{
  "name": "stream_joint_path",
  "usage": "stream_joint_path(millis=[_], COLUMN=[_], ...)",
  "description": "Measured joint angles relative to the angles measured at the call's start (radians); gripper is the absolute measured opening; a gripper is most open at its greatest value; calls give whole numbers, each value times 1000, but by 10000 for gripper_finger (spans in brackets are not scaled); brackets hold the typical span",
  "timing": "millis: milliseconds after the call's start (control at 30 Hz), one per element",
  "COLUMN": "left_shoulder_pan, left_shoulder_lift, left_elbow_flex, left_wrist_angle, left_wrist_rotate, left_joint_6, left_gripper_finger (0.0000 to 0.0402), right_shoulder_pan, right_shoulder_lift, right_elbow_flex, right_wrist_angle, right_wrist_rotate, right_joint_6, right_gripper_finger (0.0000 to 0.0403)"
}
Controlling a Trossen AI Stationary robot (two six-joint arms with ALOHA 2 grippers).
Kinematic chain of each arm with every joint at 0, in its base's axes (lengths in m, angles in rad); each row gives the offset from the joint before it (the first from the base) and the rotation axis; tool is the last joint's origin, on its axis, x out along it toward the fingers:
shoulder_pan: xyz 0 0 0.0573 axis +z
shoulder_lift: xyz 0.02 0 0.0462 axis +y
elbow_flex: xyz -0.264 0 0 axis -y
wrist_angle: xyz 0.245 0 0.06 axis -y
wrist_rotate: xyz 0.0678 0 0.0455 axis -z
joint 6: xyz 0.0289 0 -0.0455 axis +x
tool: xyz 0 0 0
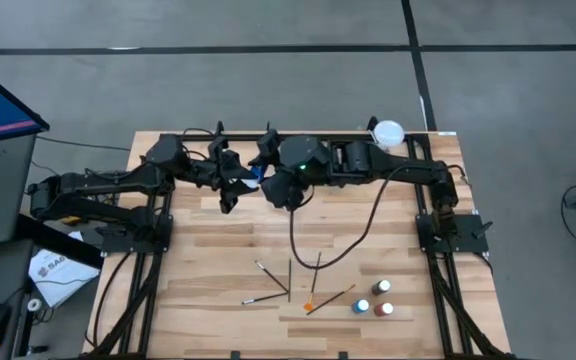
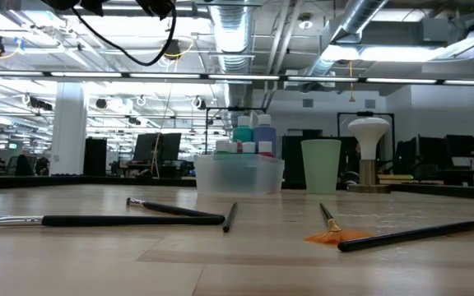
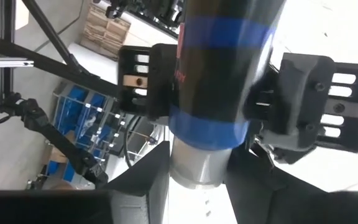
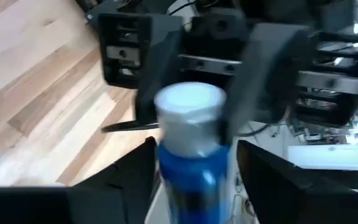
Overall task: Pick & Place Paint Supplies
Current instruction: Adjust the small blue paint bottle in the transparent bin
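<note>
The tall blue plastic paint bottle [image 3: 216, 37] hangs in the air between my two hands, above the far middle of the pale plank-wood table [image 1: 218, 250]. My left gripper [image 3: 197, 180] is pressed onto its smooth white round cap [image 4: 190, 109], one dark finger against each side. My right gripper [image 4: 194, 180] straddles the blue body farther down the bottle. Whether those fingers actually squeeze it I cannot tell, as one side seems to stand slightly off. A glossy dark label band wraps the bottle's middle and carries small red marks at its edge, too blurred for me to read.

Well away from both hands, at the table's near edge, lie several thin dark-handled paintbrushes [image 1: 273, 278], crossing one another. One of them has splayed orange bristles [image 2: 323, 237]. Just beside them stand three small paint bottles [image 1: 373, 300]. Below my hands sits a clear, frosted plastic tray [image 2: 237, 177] already holding bottles. A matte pale green cup [image 2: 320, 164] stands right next to it.
</note>
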Motion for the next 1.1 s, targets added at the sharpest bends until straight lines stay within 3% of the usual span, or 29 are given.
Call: stream_joint_path(millis=[233, 400, 633, 700, 933, 1100], left_shoulder_pan=[0, 16, 63, 70, 94, 98], left_shoulder_lift=[-1, -2, 0, -2, -11, -50], left_elbow_flex=[1, 1, 2, 0, 0, 5], left_wrist_angle=[6, 16, 124, 162, 269, 290], left_wrist_rotate=[6, 4, -34, -26, -21, -19], left_joint_6=[0, 16, 143, 198, 591, 1019], left_gripper_finger=[130, 135, 139, 138, 138, 149], right_shoulder_pan=[0, -4, -72, -99, -198, -244], right_shoulder_lift=[-1, -5, -41, -78, -140, -147], right_elbow_flex=[-1, -2, -2, -3, 0, 4], right_wrist_angle=[-3, 0, 17, 5, 14, -28], right_wrist_rotate=[-1, -14, -165, -254, -522, -579], right_joint_6=[16, 120, 315, 360, 520, 585], right_gripper_finger=[112, 111, 111, 111, 111, 111])
